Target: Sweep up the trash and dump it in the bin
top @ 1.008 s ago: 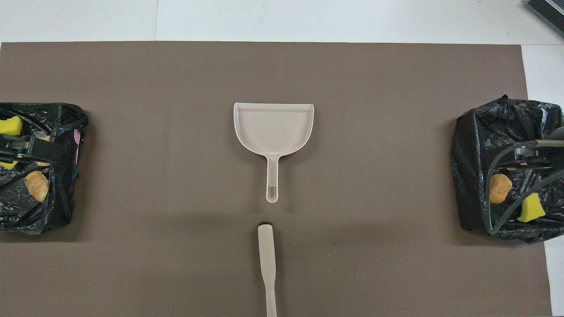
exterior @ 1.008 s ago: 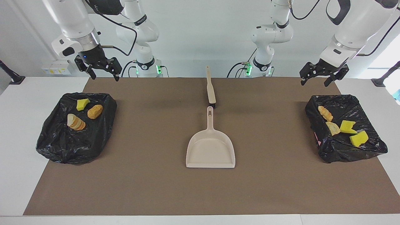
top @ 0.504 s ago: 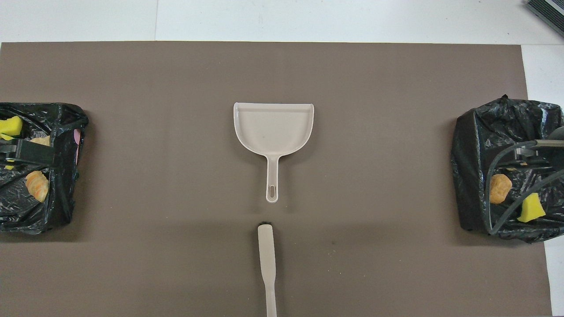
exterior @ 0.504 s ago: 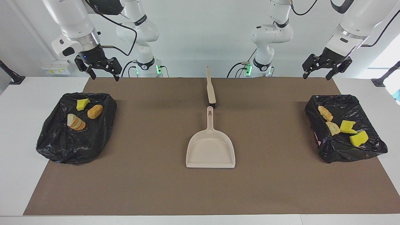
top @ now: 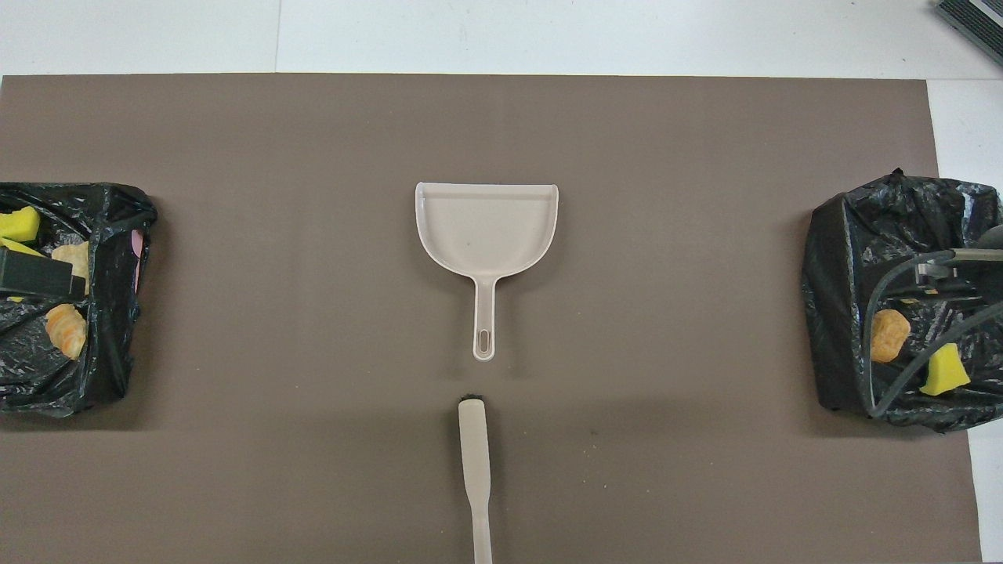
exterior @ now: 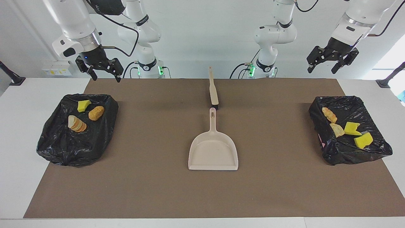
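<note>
Black bin liners hold all the trash you can see: 7 scraps, none on the brown mat (exterior: 158,190). 3 lie in the bin (exterior: 77,129) toward the right arm's end of the tabletop from the dustpan (exterior: 213,152): 1 yellow sponge chunk (exterior: 83,105) and 2 bread-like lumps (exterior: 96,113). 4 lie in the other bin (exterior: 349,129), toward the left arm's end from the dustpan.

The dustpan sits empty at mid-mat. The brush (exterior: 213,90) lies nearer the robots than the dustpan, in line with its handle, just apart from it.

Right tool (exterior: 102,72): raised, fingers apart, holding nothing, over its bin in the overhead view. Left tool (exterior: 332,61): raised, fingers apart, empty.

Judgement: sweeping and dumping look complete. You need only confirm the mat is clean and park both arms.
</note>
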`<action>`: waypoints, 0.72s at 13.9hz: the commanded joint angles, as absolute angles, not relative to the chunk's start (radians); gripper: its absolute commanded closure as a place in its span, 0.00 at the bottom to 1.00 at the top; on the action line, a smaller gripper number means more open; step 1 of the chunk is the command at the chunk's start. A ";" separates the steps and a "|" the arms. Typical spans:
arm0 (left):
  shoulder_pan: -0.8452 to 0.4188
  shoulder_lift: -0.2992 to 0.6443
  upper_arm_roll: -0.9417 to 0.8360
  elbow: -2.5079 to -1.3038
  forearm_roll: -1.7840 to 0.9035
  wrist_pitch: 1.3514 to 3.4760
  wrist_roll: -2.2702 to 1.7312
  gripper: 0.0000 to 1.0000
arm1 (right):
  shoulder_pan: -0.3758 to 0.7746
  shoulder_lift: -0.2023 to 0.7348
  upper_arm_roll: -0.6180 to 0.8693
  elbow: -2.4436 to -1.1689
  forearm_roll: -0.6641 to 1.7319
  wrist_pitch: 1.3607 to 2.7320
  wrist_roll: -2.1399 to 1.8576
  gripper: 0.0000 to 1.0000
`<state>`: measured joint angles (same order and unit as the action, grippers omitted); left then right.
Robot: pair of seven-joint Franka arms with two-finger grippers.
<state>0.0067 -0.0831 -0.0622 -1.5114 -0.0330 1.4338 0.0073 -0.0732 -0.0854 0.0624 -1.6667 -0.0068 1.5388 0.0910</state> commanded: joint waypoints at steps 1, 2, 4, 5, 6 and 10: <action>0.000 -0.103 -0.060 -1.508 -0.024 1.417 -0.005 0.00 | -0.089 -0.106 0.072 -1.689 0.011 1.543 0.095 0.00; 0.000 -0.113 -0.058 -1.520 -0.026 1.417 -0.003 0.00 | -0.089 -0.107 0.071 -1.689 0.011 1.537 0.095 0.00; -0.002 -0.115 -0.058 -1.526 -0.029 1.427 -0.012 0.00 | -0.091 -0.106 0.071 -1.689 0.011 1.548 0.095 0.00; -0.002 -0.115 -0.058 -1.531 -0.029 1.433 -0.012 0.00 | -0.091 -0.106 0.071 -1.689 0.011 1.546 0.095 0.00; -0.002 -0.117 -0.058 -1.546 -0.031 1.462 -0.015 0.00 | -0.091 -0.106 0.071 -1.689 0.011 1.551 0.098 0.00; -0.002 -0.129 -0.060 -1.568 -0.032 1.486 -0.089 0.00 | -0.098 -0.104 0.071 -1.689 0.009 1.552 0.094 0.00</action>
<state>0.0066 -0.0968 -0.0633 -1.5263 -0.0332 1.4598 -0.0523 -0.0771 -0.0854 0.0605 -1.6667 -0.0068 1.5389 0.0910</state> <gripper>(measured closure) 0.000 0.000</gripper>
